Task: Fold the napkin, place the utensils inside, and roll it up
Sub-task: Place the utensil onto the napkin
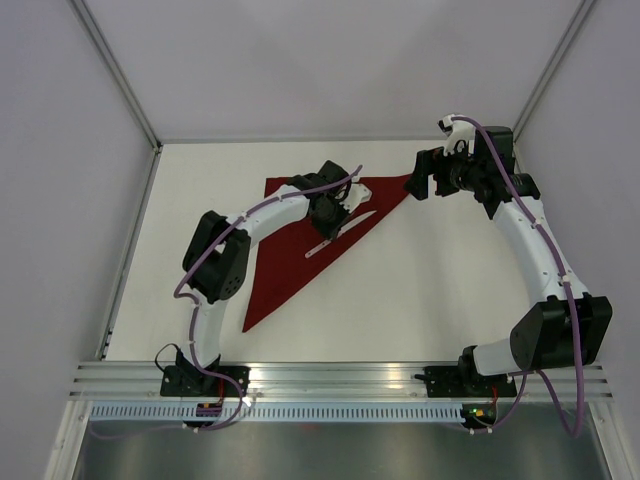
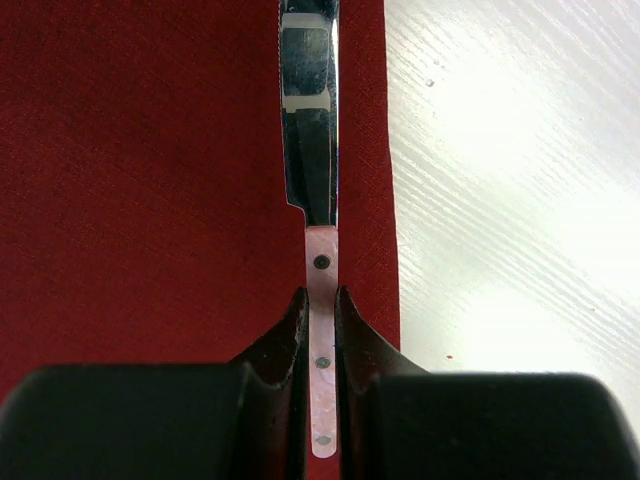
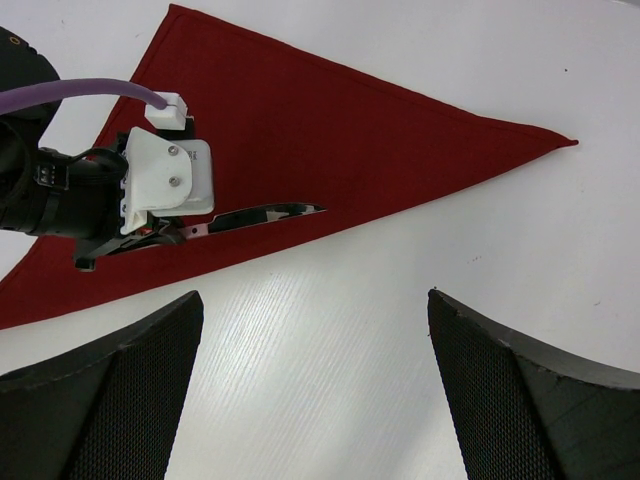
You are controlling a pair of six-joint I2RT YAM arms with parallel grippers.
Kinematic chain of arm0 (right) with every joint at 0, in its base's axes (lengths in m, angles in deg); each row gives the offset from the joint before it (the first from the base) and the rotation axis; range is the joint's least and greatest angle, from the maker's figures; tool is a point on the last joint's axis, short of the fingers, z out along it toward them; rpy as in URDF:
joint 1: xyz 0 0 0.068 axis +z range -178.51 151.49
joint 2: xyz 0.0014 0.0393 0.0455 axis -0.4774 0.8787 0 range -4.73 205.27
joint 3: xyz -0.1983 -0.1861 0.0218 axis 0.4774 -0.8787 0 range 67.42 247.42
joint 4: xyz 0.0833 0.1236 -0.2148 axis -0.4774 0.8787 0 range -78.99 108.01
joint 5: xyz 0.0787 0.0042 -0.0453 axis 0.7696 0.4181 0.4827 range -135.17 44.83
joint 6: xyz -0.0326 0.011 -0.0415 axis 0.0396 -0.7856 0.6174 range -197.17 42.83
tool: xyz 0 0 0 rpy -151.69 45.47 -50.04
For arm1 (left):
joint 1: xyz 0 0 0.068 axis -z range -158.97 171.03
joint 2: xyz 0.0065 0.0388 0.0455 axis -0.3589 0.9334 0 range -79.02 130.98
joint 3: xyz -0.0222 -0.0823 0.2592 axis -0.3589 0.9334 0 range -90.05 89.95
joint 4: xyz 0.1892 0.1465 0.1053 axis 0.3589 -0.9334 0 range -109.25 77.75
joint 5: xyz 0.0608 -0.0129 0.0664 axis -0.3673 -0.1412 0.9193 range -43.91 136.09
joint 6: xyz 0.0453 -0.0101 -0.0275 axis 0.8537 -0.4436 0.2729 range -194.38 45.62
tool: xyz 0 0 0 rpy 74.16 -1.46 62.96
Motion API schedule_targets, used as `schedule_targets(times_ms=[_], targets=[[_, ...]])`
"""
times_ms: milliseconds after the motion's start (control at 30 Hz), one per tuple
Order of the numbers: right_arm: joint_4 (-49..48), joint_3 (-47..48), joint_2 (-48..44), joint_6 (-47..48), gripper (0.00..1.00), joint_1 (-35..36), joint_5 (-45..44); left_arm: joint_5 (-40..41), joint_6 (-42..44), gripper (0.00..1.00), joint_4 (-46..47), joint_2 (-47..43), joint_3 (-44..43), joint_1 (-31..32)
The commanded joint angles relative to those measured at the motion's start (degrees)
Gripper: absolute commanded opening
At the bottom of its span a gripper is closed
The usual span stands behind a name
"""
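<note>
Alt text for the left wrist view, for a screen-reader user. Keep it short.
The left gripper is shut on the pale pink handle of a table knife, its steel blade pointing away over the dark red napkin, close to the cloth's right edge. White table fills the right side.

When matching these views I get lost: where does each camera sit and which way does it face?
Top: above and behind the arm bases, looking down at the table; left arm and right arm show.
Left wrist: on the left arm, looking along the left gripper, shut on a knife over the napkin.
Right wrist: on the right arm, looking down past the open right gripper at the napkin.
Shared: all three show knife and napkin.
</note>
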Motion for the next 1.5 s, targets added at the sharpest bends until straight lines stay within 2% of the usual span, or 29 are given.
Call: schedule_targets(times_ms=[0,133,500,1467], targets=[[-0.8,-0.3,-0.6,0.0,0.98,0.3,-0.4,-0.2,-0.2,0.02,-0.1,-0.5,-0.9,-0.1],[-0.9,-0.2,-0.5,0.0,0.98,0.3,-0.3,-2.6,-1.8,0.02,0.7,-0.5,0.3,0.3],[-0.5,-0.4,-0.5,0.2,0.98,0.3,-0.2,-2.8,-4.5,0.02,3.1,2.6,1.4,0.9],[-0.3,-0.5,0.2,0.2,0.98,0.3,0.1,-3.6,-8.6,0.02,9.5,0.8,6.5,0.5]])
